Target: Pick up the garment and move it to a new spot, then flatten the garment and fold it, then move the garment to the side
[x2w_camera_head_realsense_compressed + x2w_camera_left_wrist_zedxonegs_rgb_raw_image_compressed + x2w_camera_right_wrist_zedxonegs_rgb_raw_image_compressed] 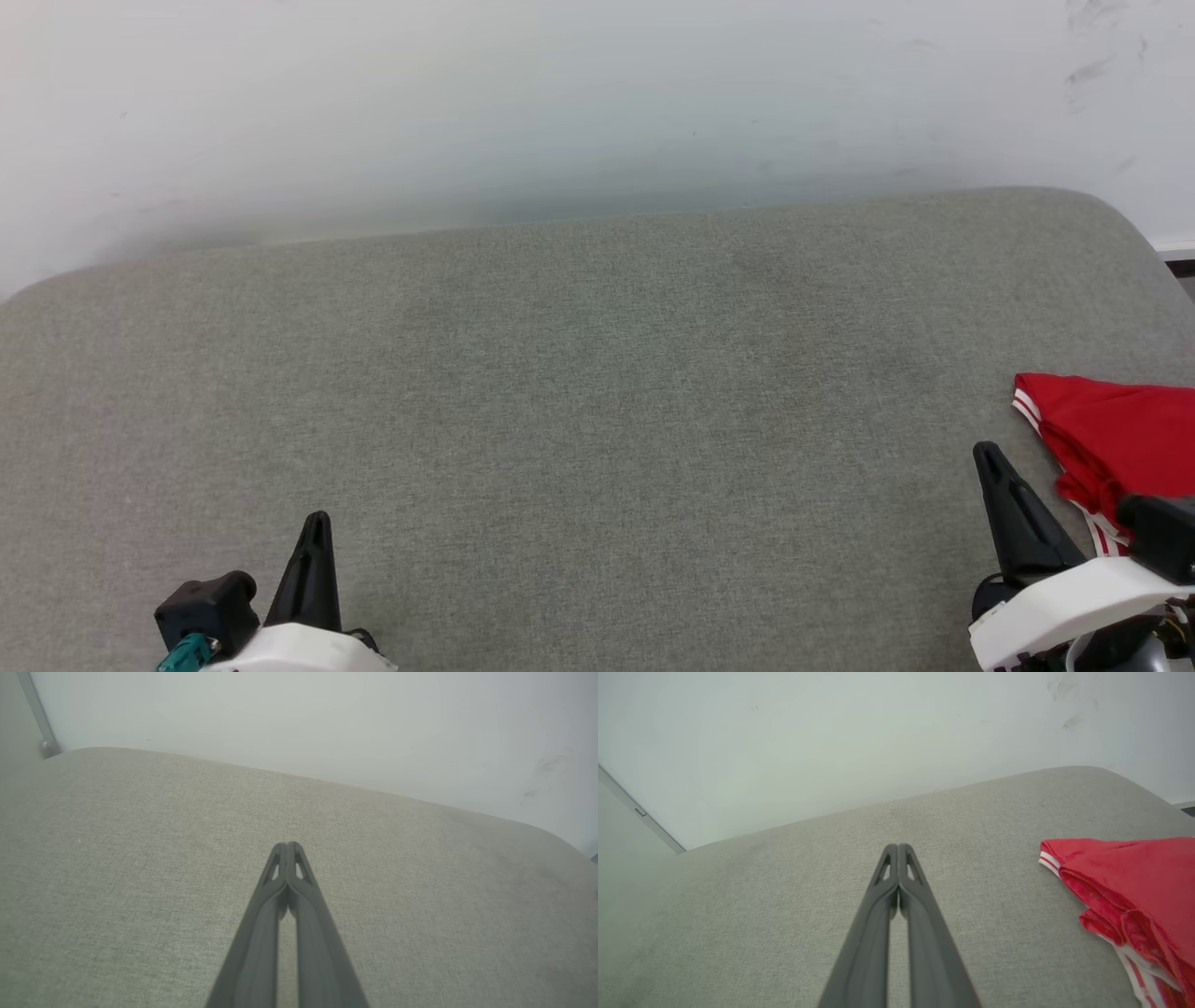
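Garment (1116, 434) first: it lies bunched near the right-hand edge of the grey fabric tabletop (579, 392), red with thin white striped trim along its hem. My head view cuts it off at the right edge, and the dark block on my right wrist covers its lower part. The right wrist view also loses the garment (1125, 882) past its right and bottom edges, so I cannot make out its full shape or how it is folded.

My right fingers (1013, 513) are pressed tight together with nothing between them, just beside the cloth but not touching it. My left fingers (313, 565), equally clenched and empty, sit well apart at the lower left, over bare fabric. Behind the tabletop stands a pale wall (560, 93), scuffed at the upper right.
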Available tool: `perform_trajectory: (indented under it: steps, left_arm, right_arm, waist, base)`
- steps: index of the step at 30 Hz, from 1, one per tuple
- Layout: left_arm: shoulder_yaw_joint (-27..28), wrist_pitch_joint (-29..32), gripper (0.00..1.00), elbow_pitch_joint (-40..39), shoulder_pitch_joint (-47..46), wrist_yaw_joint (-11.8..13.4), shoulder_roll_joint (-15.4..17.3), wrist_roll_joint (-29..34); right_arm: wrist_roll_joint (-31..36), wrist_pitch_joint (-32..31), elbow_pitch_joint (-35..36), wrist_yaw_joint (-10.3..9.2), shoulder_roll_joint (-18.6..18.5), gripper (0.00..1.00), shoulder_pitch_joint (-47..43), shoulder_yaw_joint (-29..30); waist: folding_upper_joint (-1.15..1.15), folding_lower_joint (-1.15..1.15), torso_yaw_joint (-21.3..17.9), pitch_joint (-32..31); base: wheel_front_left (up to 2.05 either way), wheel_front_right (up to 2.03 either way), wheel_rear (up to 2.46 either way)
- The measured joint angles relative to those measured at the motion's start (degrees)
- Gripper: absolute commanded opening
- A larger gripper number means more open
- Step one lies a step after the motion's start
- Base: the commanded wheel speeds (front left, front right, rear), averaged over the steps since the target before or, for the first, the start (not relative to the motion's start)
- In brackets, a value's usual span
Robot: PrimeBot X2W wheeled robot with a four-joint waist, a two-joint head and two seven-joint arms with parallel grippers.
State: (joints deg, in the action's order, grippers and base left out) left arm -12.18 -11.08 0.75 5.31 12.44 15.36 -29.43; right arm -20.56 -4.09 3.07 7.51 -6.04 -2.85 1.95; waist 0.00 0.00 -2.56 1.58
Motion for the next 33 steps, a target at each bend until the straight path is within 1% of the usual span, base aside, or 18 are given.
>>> perform_trajectory:
  steps: [18,33]
  left_arm:
    - [3.5,3.4,0.0,3.6,-2.4,-4.9,-2.2,-15.7]
    - [6.1,5.9,0.0,5.7,-4.6,-8.0,-4.0,-26.3]
  right_arm:
    - [-17.1,-0.3,-4.0,0.0,0.6,0.0,1.7,0.9]
    - [-29.0,-0.6,-6.9,-0.01,1.0,0.0,2.9,1.5]
  waist:
    - [0.0,0.0,0.4,-0.2]
    - [0.0,0.0,0.7,-0.4]
  base:
    - [0.0,0.0,0.0]
    - [0.0,0.0,0.0]
